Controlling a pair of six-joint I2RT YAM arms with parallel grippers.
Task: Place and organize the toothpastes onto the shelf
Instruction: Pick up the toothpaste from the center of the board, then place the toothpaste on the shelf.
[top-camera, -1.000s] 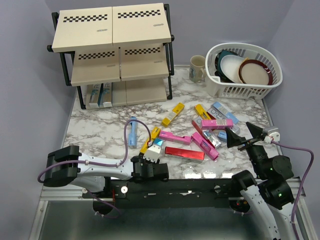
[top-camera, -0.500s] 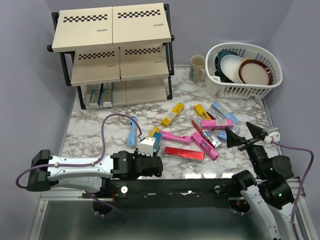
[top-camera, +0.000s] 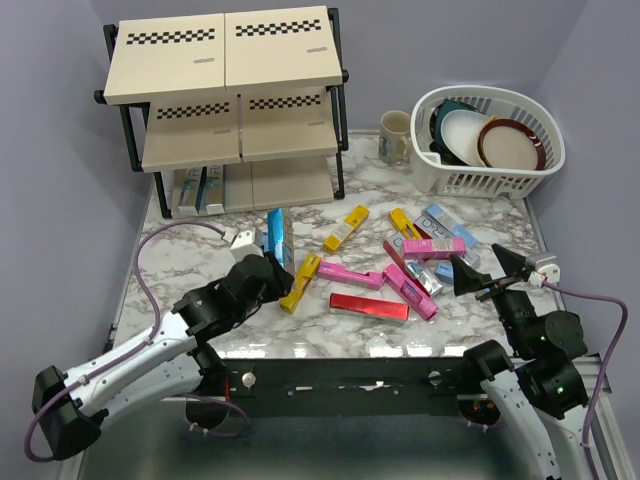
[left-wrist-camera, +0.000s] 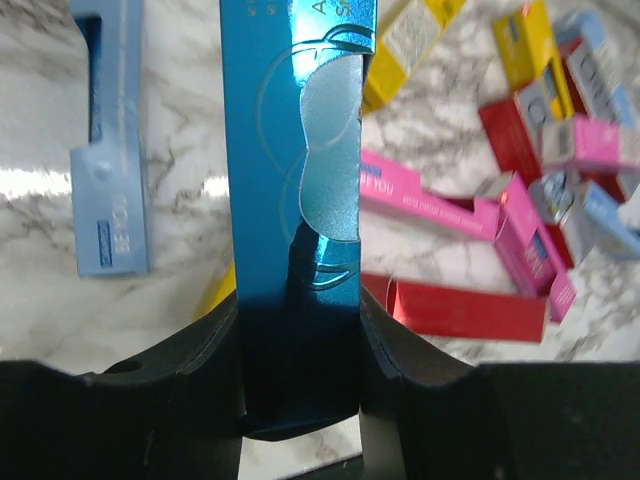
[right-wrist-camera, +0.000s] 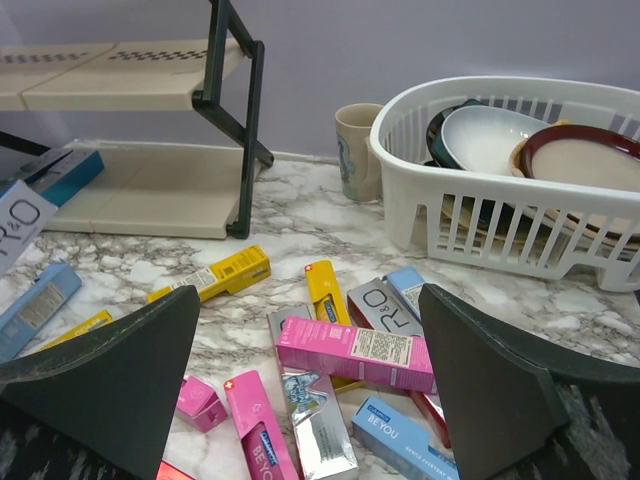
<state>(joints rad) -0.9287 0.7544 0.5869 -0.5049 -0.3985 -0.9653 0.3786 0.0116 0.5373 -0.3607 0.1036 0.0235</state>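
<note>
Left gripper (left-wrist-camera: 300, 350) is pinching the near end of a metallic teal-blue carton (left-wrist-camera: 290, 150) between both fingers. The carton is glossy with a pale silver patch on its face, and is showing above the marble table (top-camera: 200, 275) with its far end pointing toward the shelf (top-camera: 220, 60). The shelf is standing at the back left: black tube frame, beige boards with checkered strips, and a few cartons on the bottom tier (top-camera: 195, 190). Below the held carton a light blue carton (left-wrist-camera: 108, 180) is lying on its left, a yellow carton (top-camera: 300, 282) just beside the gripper, then a pink carton (top-camera: 350, 272) and a red carton (top-camera: 369, 306). More toothpastes (top-camera: 430, 250) are lying in a loose jumble at centre right, pink, yellow, silver, light blue, some overlapping. Right gripper (top-camera: 487, 270) is hovering at the right edge of that pile, fingers spread wide, holding nothing. A white dish basket (top-camera: 430, 170) with plates and a mug (top-camera: 395, 135) are sitting at the back right, well apart from the shelf.
</note>
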